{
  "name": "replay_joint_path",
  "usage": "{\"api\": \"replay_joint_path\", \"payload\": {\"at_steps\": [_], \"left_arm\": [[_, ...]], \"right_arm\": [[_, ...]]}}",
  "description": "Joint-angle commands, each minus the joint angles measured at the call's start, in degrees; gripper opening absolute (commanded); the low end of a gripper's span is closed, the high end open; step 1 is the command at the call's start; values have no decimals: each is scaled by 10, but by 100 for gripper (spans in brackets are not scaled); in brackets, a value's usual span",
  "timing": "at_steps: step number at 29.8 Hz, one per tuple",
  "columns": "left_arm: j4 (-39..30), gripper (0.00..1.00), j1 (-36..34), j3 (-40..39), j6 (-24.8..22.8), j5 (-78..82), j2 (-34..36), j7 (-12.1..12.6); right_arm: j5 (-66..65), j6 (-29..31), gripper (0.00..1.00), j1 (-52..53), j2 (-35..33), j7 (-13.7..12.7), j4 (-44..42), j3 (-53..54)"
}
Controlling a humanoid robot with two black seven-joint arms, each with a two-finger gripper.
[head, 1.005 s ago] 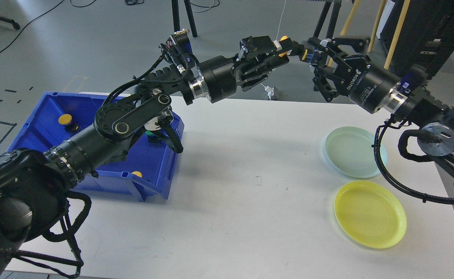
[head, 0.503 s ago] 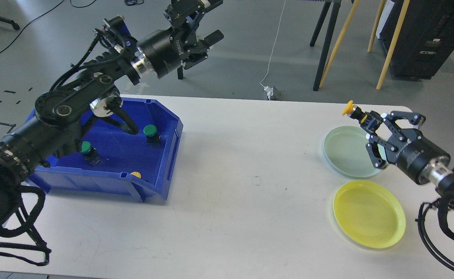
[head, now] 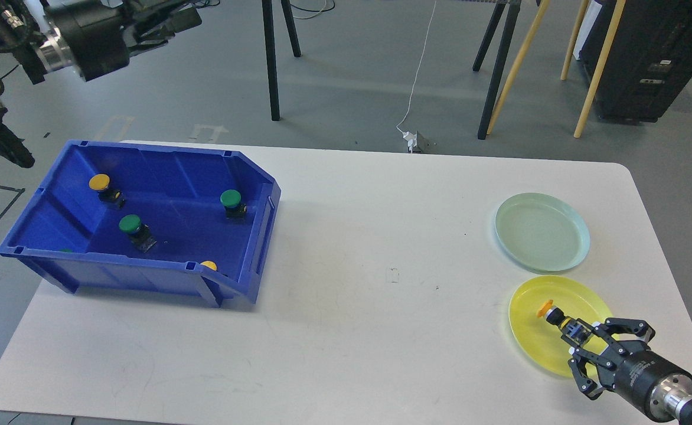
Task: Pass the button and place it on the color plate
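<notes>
My right gripper (head: 582,337) is low at the table's front right, shut on a yellow button (head: 551,311). It holds the button tilted over the yellow plate (head: 532,339), its yellow cap pointing up and left; whether it touches the plate cannot be told. A pale green plate (head: 542,231) lies empty just behind the yellow one. My left gripper (head: 172,15) is raised at the top left, far from the table, open and empty, partly cut off by the frame's edge.
A blue bin (head: 245,283) stands at the left of the white table. It holds a yellow button (head: 99,182), two green buttons (head: 129,224) (head: 230,199) and another yellow one (head: 208,265) half hidden by the front wall. Stand legs rise behind the table.
After the hand-over high behind the table, my right gripper carried the yellow button down past the green plate to the yellow plate. My left arm swung up and away to the top left.
</notes>
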Motion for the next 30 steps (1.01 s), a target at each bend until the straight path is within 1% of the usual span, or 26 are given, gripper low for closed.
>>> {"api": "replay_joint_path", "payload": {"at_steps": [1,3,6,8,9,11,13,14,17,18,21,24,27,30], "left_arm": [[-44,98,-2,0,0,249,31,0],[-55,99,0,19,0,345,36,0],[-56,99,0,118,0,458,38,0],[-51,99,3,178,0,498,38,0],[-48,98,5,206,0,508,38,0],[-35,98,5,250,0,510,37,0],[-13,98,3,272,0,510,33,0],[2,98,4,276,0,508,30,0],[53,98,15,276,0,505,0,0],[66,98,18,278,0,503,-12,0],[103,98,23,275,0,502,-36,0],[118,98,23,275,0,492,-50,0],[136,98,35,276,0,480,-60,0],[172,98,39,278,0,479,-78,0]], "right_arm": [[16,47,100,-1,-3,1,3,1],[24,90,100,-1,-6,3,5,6],[29,155,100,-1,-13,5,4,32],[27,191,100,1,-16,4,1,87],[24,202,100,5,-16,1,0,124],[21,207,100,23,-17,-2,-6,193],[14,207,100,86,-18,-13,-40,237],[2,207,100,136,-17,-26,-65,243],[-62,207,100,298,-13,-71,-163,236],[-85,210,100,339,-12,-78,-191,226],[-129,213,100,465,-8,-78,-244,128],[-129,213,100,558,0,-76,-250,40],[-129,211,100,569,26,-71,-250,23],[-129,211,100,569,32,-70,-250,23]]}}
